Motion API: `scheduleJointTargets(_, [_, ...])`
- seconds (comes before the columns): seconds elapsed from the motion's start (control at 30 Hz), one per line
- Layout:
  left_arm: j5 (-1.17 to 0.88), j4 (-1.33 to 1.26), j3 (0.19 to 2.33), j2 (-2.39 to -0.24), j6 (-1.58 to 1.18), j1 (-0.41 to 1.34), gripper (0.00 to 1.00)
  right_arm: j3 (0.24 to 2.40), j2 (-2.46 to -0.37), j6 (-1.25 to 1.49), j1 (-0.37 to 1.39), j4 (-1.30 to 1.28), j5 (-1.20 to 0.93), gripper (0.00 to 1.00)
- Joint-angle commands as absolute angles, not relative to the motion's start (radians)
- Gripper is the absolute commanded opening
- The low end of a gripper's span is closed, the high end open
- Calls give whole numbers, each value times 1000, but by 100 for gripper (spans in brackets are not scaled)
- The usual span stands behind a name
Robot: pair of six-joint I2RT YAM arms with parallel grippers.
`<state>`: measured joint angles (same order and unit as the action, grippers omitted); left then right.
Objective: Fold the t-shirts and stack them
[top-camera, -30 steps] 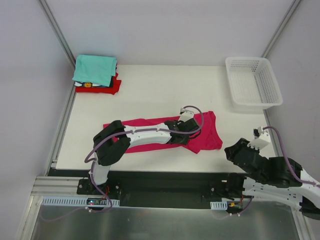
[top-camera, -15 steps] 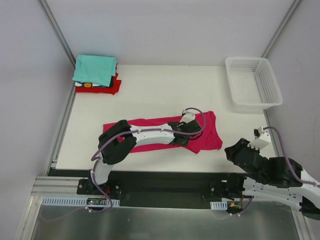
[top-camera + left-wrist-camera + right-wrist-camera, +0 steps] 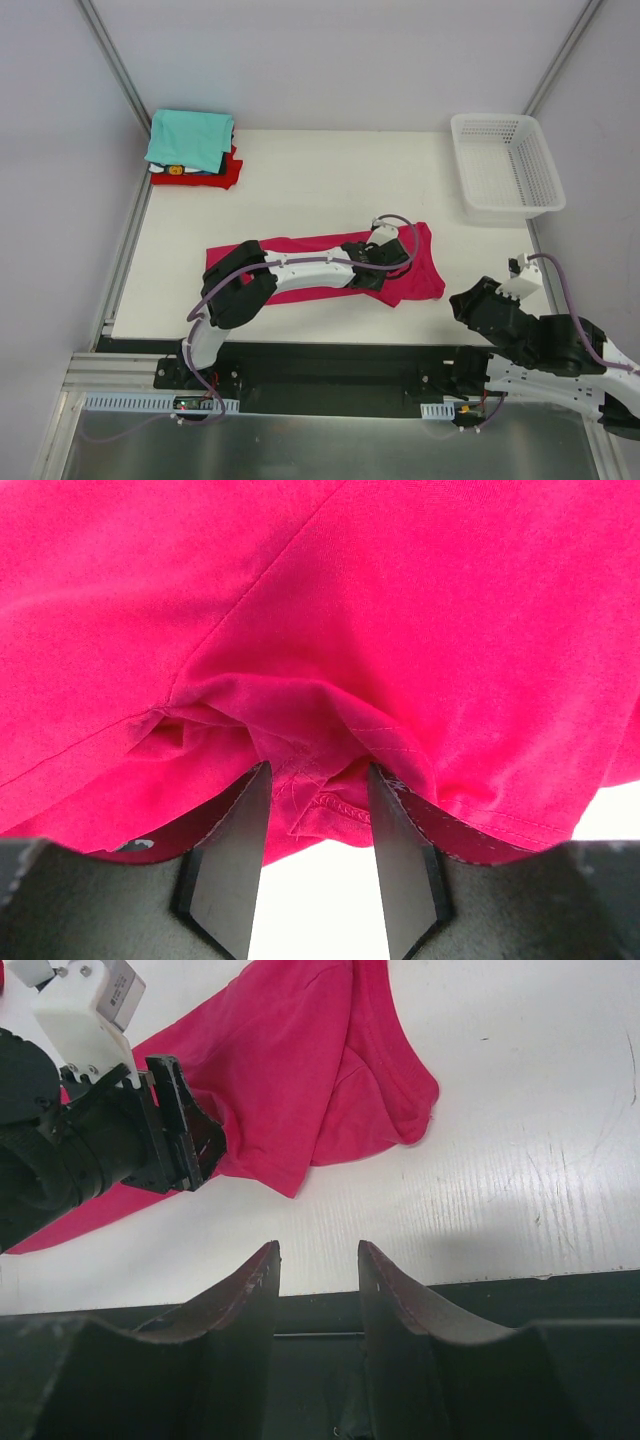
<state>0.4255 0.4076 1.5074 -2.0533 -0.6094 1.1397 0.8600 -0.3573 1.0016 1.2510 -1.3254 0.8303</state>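
A large magenta-pink t-shirt (image 3: 425, 275) lies spread and partly folded on the white table near its front edge. My left gripper (image 3: 390, 262) is down on the shirt's right part, open, with a bunched hem (image 3: 330, 800) lying between its fingertips (image 3: 252, 790). The right wrist view shows that gripper (image 3: 205, 1145) at the edge of the pink cloth (image 3: 300, 1080). My right gripper (image 3: 318, 1250) hangs open and empty over the table's front edge, to the right of the shirt. A stack of folded t-shirts, teal (image 3: 190, 140) on top and red (image 3: 226, 173) below, sits at the far left corner.
A white mesh basket (image 3: 500, 121) stands at the far right corner. Metal frame posts rise at the back corners. The black mounting rail (image 3: 330, 365) runs along the near edge, with the right arm's bulk (image 3: 540, 345) folded over it.
The left arm has reached slightly farther right over the pink shirt, its elbow following. The right arm has not moved.
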Motion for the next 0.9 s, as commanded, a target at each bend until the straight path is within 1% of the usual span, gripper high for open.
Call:
scheduleJointTargets(0.0, [425,431,1537,-2063,-600,1149,43,867,-344,989,1256,-1377,841,40])
scheduleJointTargets(0.2, [423,433,1543,-2077,-600,1149,42,867,-341,989,1256,-1374,839,40])
scheduleJointTargets(0.43, [419,431,1560,-2077,-592,1150,30,861,-336,989,1256,-1374,838,40])
scheduleJointTargets(0.87, [428,445,1536,-2049,-607,1155,29,850,-327,986,1256,-1367,836,41])
